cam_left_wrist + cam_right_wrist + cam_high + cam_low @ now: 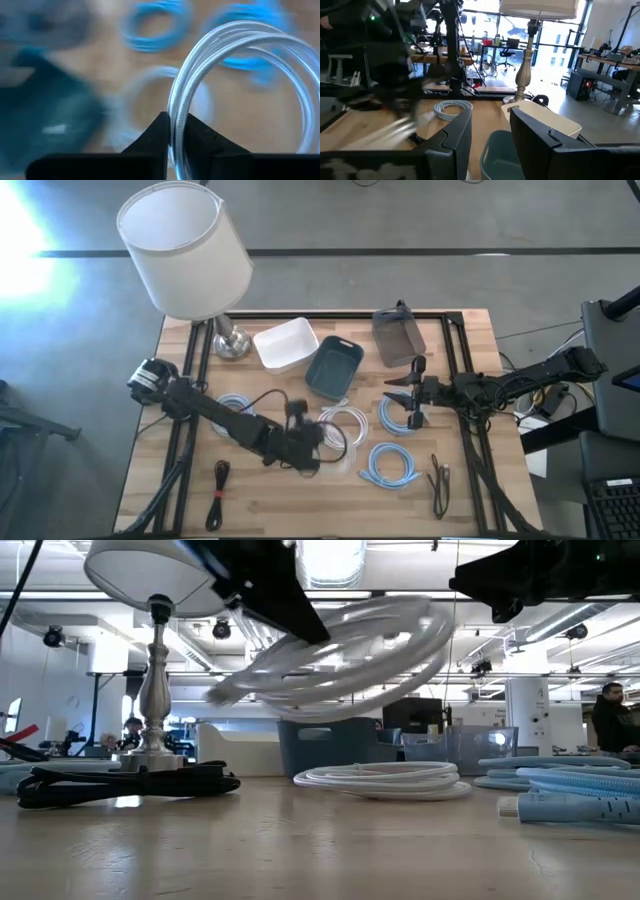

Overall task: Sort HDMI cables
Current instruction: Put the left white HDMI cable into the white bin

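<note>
My left gripper (318,446) is shut on a white cable coil (340,650), which hangs in the air above the table's middle. A second white coil (385,780) lies flat on the table below it. Light-blue coils lie at the left (237,408), the right (395,416) and the near right (392,465). Two black folded bundles show, near left (219,494) and near right (440,486). My right gripper (412,402) is open and hovers over the right light-blue coil, touching nothing. My left gripper pinches the white coil's bundled strands (178,117) between its two fingers, which lie across the strands at one spot on the ring. The coil is lifted clear of the table and stands out tilted beyond the fingertips, its loop open and round.
Along the far side stand a lamp (187,250) with a metal base (231,340), a white bin (287,345), a dark teal bin (333,367) and a clear bin (400,335). Bare wood shows along the near edge (320,505). A person (607,718) stands in the room behind.
</note>
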